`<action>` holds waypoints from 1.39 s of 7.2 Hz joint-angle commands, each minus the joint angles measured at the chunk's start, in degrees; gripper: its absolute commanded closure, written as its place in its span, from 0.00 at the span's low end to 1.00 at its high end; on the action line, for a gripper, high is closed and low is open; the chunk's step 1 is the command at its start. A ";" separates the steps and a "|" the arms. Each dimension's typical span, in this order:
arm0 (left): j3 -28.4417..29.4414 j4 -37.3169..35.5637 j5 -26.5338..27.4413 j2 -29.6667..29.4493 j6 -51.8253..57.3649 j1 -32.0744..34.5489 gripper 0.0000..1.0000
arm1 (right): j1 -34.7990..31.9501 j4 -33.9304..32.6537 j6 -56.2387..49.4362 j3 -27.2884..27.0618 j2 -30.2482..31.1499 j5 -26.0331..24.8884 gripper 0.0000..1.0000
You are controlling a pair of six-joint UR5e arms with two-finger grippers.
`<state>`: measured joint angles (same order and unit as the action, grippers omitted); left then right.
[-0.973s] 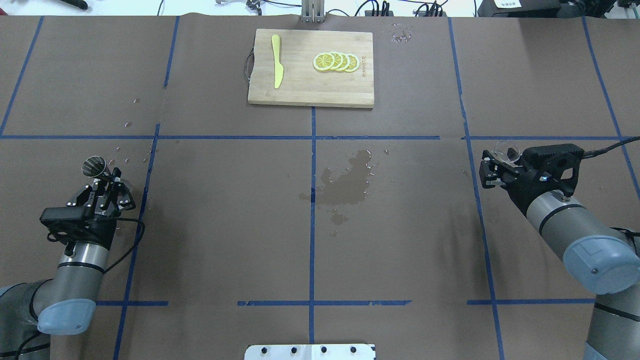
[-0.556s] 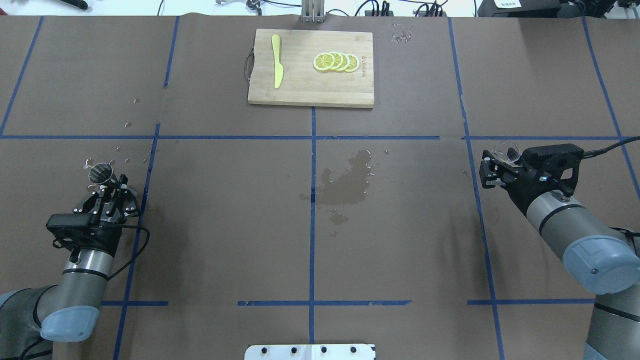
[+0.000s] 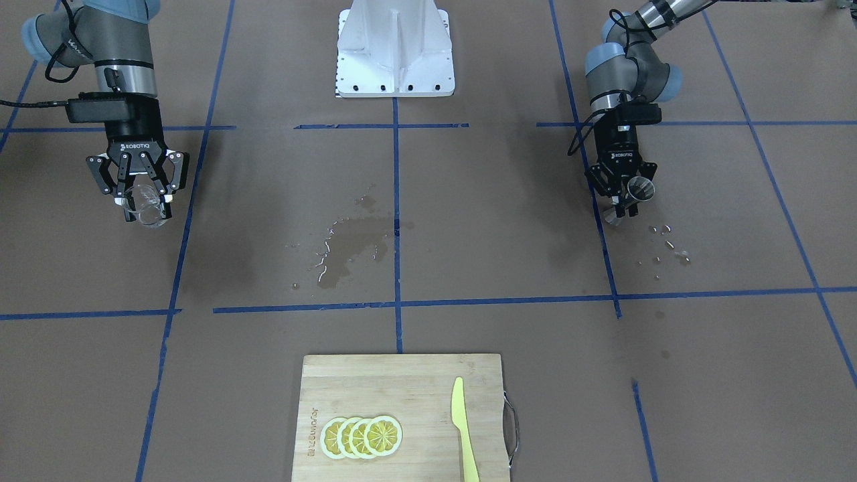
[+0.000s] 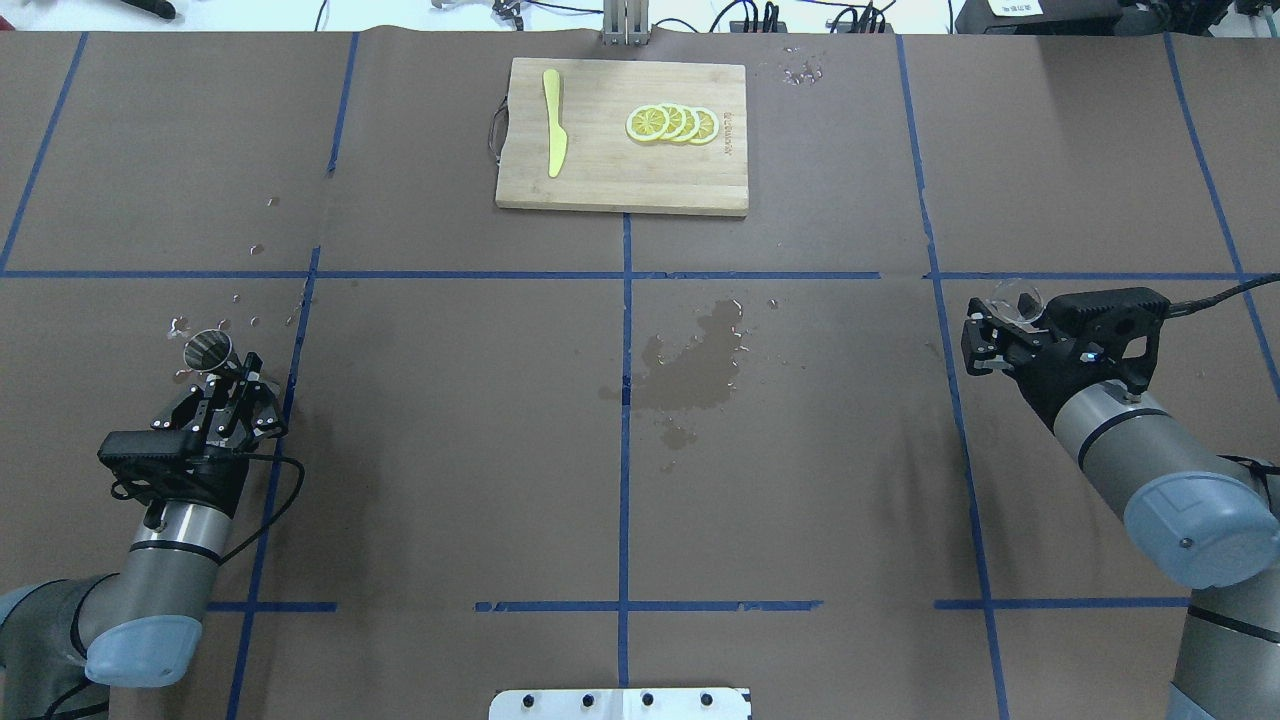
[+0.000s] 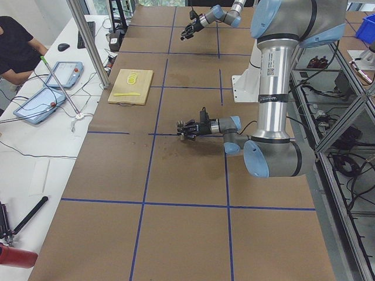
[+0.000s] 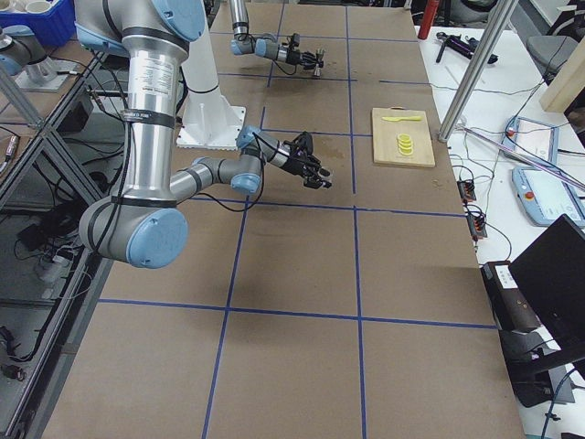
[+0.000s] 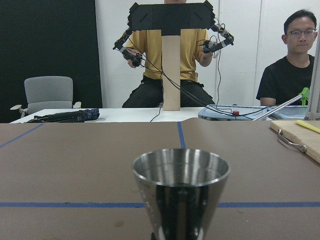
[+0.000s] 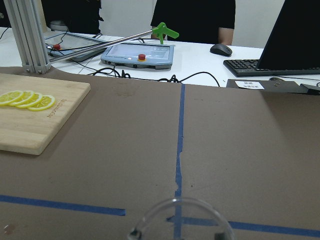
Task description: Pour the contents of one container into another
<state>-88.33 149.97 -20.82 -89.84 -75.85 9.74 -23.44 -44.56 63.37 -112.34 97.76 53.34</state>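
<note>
Gripping is established on both sides. The left fingers (image 3: 622,201) are closed around the metal cup (image 4: 208,350) at the left of the worktop (image 4: 450,450). The right fingers (image 3: 165,201) are closed around the clear glass (image 3: 146,209) at the right. The two containers are well apart, with a wet patch (image 4: 700,365) on the worktop between them. No view shows whether either container holds liquid.

The step in hand appears to be setting the metal cup down at the left. Recommended procedure for any pour:
1. Keep both rims level in transit.
2. Place the pouring lip directly above the receiver's mouth before any tilt.
3. Tilt slowly. The wet patch suggests that liquid easily lands off target.
4. Work near the centre, away from the cutting board (image 4: 620,135) at the far edge.

View coverage differs:
- **Left wrist view:** confirms that the metal cup stands upright with a level, flared rim, but shows no fingers.
- **Right wrist view:** catches only the top of the glass rim.
- **Front-facing view:** shows the glass and the fingers enclosing it, which the overhead view largely hides behind the right arm.
- **Overhead view:** best shows the separation between the two containers.
</note>
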 commanded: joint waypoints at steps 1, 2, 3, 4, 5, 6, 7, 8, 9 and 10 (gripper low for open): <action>0.00 -0.03 -0.01 0.02 0.00 -0.07 0.74 | 0.06 0.00 0.00 0.54 -0.02 -0.51 1.00; 0.00 -0.03 -0.10 0.02 0.00 -0.07 0.71 | 0.14 0.00 0.00 1.42 -0.02 -1.30 1.00; -0.09 -0.03 -0.27 0.02 0.09 -0.07 0.65 | 0.14 0.00 0.09 1.77 -0.02 -2.44 1.00; -0.18 -0.03 -0.36 0.02 0.09 -0.07 0.65 | 0.23 0.08 0.26 1.78 0.06 -3.06 1.00; -0.27 -0.03 -0.36 0.02 0.09 -0.07 0.65 | 0.23 0.08 0.61 2.30 0.41 -3.76 1.00; -0.35 -0.03 -0.45 0.02 0.09 -0.07 0.65 | 0.23 1.13 0.70 2.30 1.55 -3.85 1.00; -0.44 0.06 -0.62 0.02 0.17 -0.07 0.65 | 0.23 1.66 0.70 2.30 2.52 -3.85 1.00; -0.53 0.06 -0.80 0.02 0.17 0.02 0.64 | 0.41 1.67 0.79 2.30 2.87 -4.38 1.00; -0.62 0.06 -0.80 0.02 0.35 0.02 0.60 | 0.67 1.75 0.79 2.30 2.96 -4.64 1.00; -0.62 0.14 -0.89 0.02 0.44 0.02 0.58 | 0.76 1.67 0.79 2.30 2.97 -4.65 1.00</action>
<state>-88.89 150.05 -21.62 -89.82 -75.54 9.74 -22.84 -42.89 64.15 -110.04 100.61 48.84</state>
